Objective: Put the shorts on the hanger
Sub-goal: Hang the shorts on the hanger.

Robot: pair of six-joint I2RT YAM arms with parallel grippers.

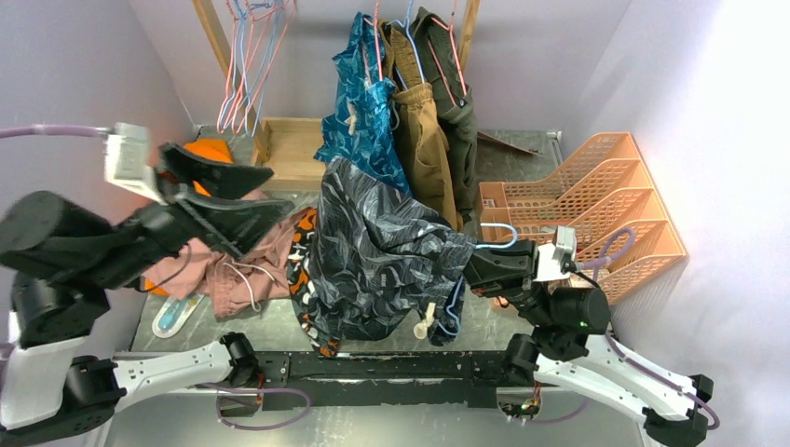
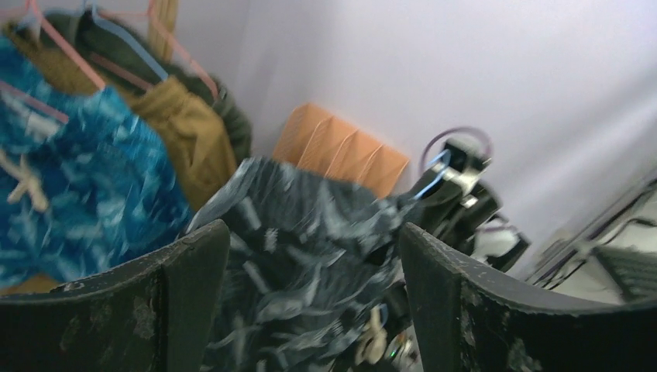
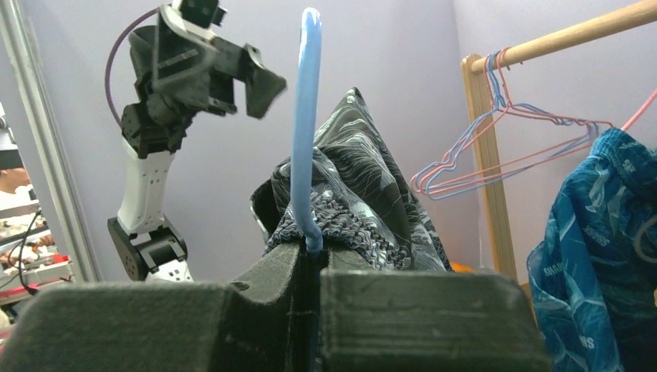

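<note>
Left end effector point(image 1: 279, 191) apart from shorts point(image 1: 373, 251)

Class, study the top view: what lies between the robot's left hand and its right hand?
The shorts, draped over the hanger that the shut right hand grips. The top view shows this; the left hand is open.

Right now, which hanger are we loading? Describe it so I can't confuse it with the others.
Start at the orange file rack on the right; just left of it the right end effector is shut on a hanger. It is thin light-blue wire draped with the dark leaf-print shorts, whereas the other hangers hang from the wooden rail behind.
</note>
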